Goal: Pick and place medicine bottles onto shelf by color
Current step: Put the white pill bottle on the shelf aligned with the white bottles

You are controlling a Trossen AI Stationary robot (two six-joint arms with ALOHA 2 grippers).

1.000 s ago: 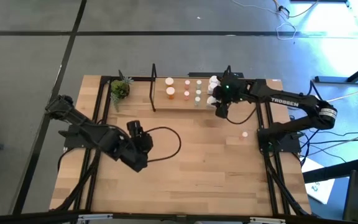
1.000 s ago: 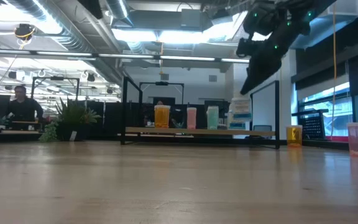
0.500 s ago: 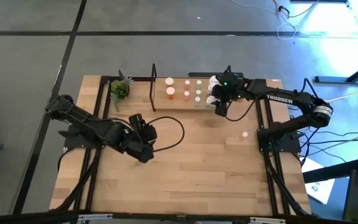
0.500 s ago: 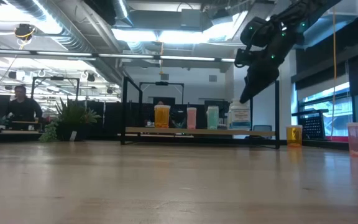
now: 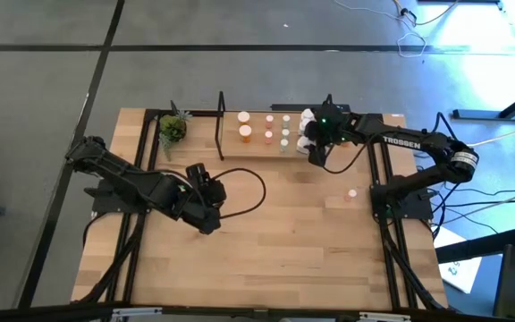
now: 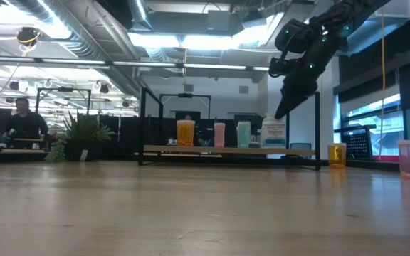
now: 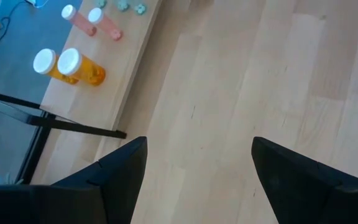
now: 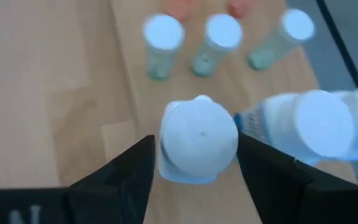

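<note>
The shelf (image 5: 266, 136) lies at the table's far side with medicine bottles standing on it in rows: orange (image 5: 245, 132), pink (image 5: 269, 134), pale green (image 5: 285, 136) and white (image 5: 307, 118). My right gripper (image 8: 197, 180) is open at the shelf's right end, its fingers on either side of a white bottle (image 8: 199, 140) that stands on its base on the shelf (image 6: 272, 133). A second white bottle (image 8: 316, 127) is right beside it. My left gripper (image 7: 194, 180) hangs open over bare table (image 5: 206, 210), holding nothing.
A loose bottle (image 5: 352, 192) stands on the table near the right arm's base. A small potted plant (image 5: 173, 130) sits left of the shelf's black end frame (image 5: 221, 125). The tabletop is bare wood toward its near side (image 5: 275, 259). A person sits in the room beyond (image 6: 23, 121).
My right gripper has come down toward the shelf's right end with the white bottle, which was held tilted above the board and now stands upright on it. My left gripper has swung a little toward the table's right.
</note>
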